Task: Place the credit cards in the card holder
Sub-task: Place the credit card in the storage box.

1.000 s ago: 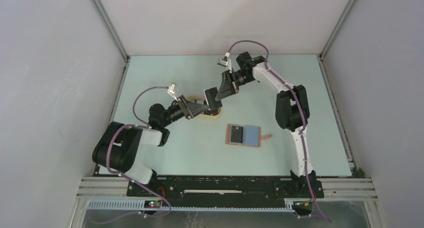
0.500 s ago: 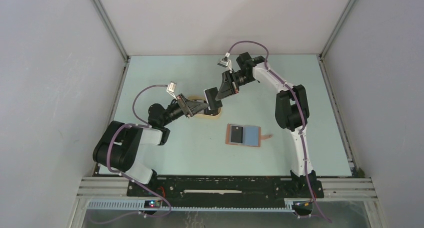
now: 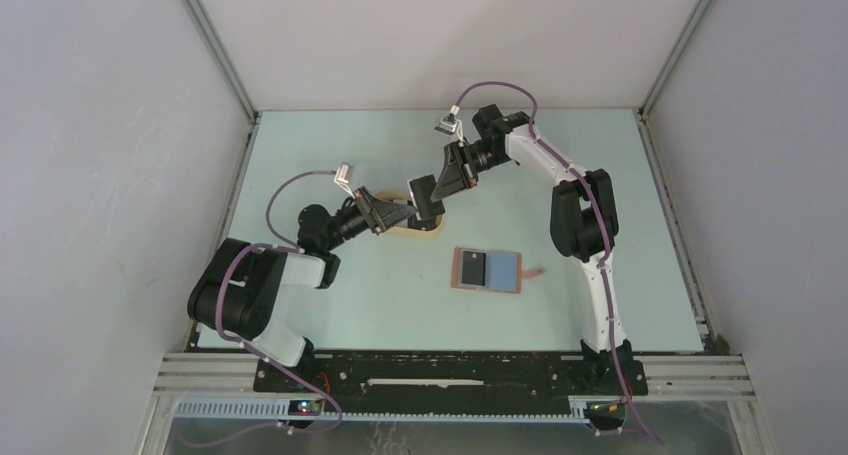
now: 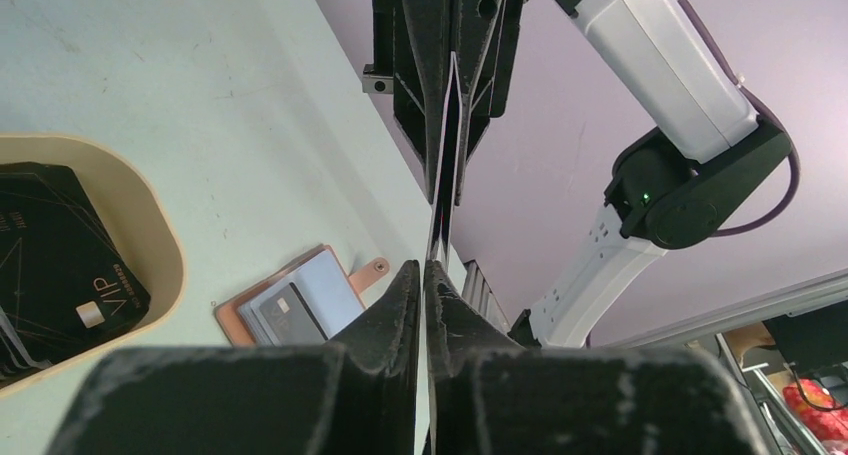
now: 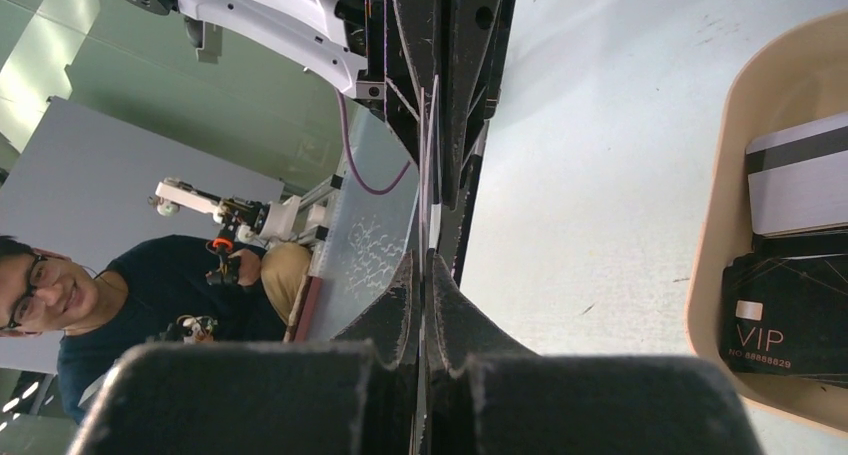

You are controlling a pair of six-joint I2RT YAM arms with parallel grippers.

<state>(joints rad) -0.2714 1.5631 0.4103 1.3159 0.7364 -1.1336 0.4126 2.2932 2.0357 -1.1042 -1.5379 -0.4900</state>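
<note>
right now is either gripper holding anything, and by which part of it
Two thin plastic cards, seen edge-on, held by both: the left gripper pinches one end, the right gripper the opposite end.

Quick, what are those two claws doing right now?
Left gripper: shut on two cards.
Right gripper: shut on the same cards.

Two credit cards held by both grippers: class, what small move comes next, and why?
Probably open the left gripper, then close it again. Both sets of jaws pinch two credit cards in mid-air, so the right gripper can hold them while the left takes a new grip.
</note>
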